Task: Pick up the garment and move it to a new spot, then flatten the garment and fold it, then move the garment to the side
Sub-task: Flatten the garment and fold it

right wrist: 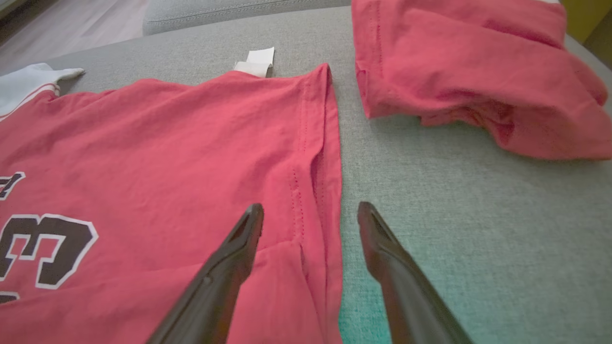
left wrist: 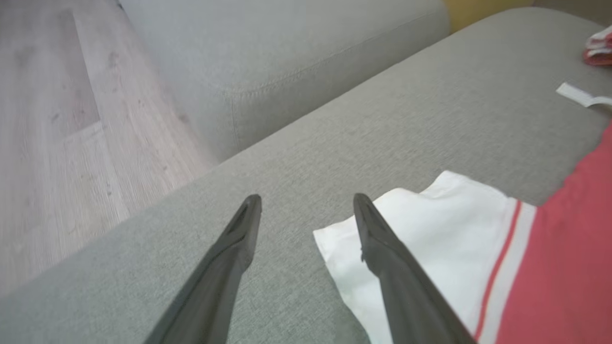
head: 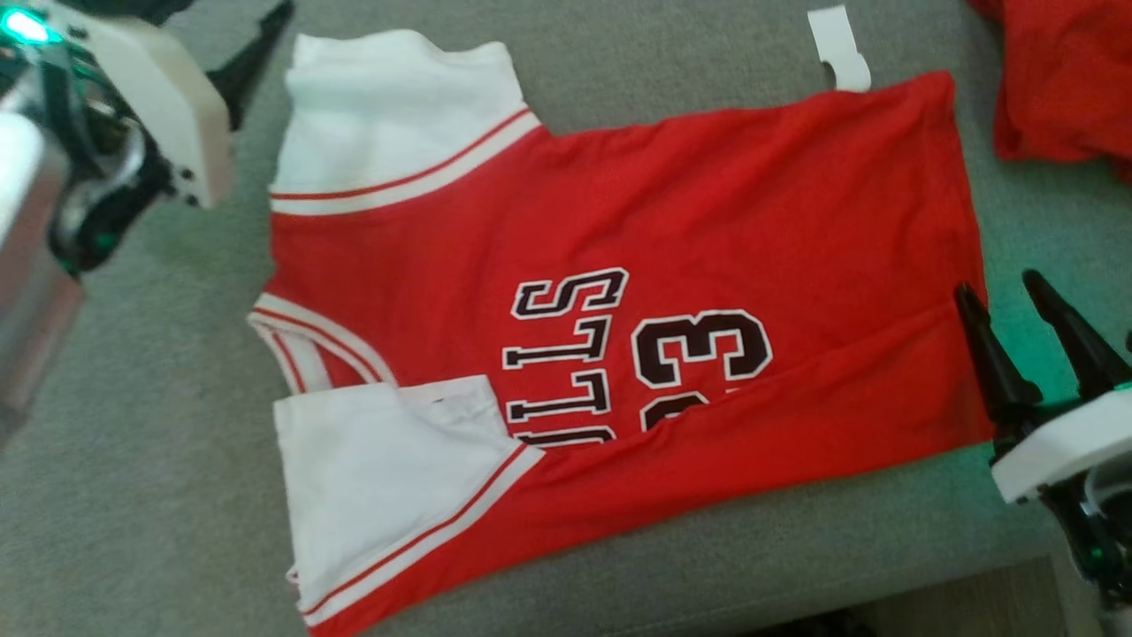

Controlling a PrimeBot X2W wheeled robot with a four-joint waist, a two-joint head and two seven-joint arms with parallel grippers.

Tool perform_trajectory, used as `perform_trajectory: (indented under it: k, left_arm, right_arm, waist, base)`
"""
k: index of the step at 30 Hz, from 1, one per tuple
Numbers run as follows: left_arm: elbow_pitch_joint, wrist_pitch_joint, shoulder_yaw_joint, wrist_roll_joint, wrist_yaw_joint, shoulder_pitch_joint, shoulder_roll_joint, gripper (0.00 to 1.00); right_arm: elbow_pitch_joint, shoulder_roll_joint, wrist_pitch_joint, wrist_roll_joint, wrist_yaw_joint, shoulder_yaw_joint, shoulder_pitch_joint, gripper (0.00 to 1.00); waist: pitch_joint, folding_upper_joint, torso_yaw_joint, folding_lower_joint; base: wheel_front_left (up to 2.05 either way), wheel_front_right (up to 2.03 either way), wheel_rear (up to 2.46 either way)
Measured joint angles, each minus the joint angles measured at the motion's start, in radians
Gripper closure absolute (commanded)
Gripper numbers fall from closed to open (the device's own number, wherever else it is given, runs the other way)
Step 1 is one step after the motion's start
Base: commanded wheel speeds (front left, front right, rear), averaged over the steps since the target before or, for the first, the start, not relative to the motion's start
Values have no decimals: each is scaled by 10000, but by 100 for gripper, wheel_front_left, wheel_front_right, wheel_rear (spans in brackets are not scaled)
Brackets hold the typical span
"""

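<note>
The garment (head: 672,221) is a red jersey with white sleeves, black lettering and a "3". It lies spread on the grey cushion (head: 133,460), its near long edge folded over part of the print. My left gripper (left wrist: 307,198) is open and holds nothing; it hovers over the cushion at the far white sleeve (left wrist: 430,229), and one dark finger (head: 252,62) shows beside that sleeve. My right gripper (head: 1004,296) is open and holds nothing, poised above the jersey's bottom hem (right wrist: 320,191), one finger over the red cloth and one over bare cushion.
A second red garment (right wrist: 478,71) lies bunched at the far right, close to the jersey's hem. A white tag (head: 840,49) lies by the jersey's far corner. The cushion's front edge (head: 884,602) runs near the right arm. Wooden floor (left wrist: 57,119) lies beyond the sofa.
</note>
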Motion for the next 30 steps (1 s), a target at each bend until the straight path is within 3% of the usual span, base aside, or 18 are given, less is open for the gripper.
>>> perform_trajectory:
  k: [7, 29, 30]
  left_arm:
    - [575, 995, -1072, -1143, 0, -410, 537, 0]
    - [805, 635, -2926, -1871, 0, -1573, 959, 0]
    - [832, 692, -2963, -1941, 0, -1603, 968, 13]
  right_arm:
    - [288, 92, -253, 2, 0, 98, -411, 0]
    - [732, 226, -614, 15, 0, 430, -864, 0]
    - [761, 228, -633, 15, 0, 430, -864, 0]
  waist:
    - [489, 0, -399, 0]
    - [833, 0, -823, -2]
    - [838, 0, -844, -2]
  base:
    - [0, 0, 0]
    - [0, 0, 0]
    - [0, 0, 0]
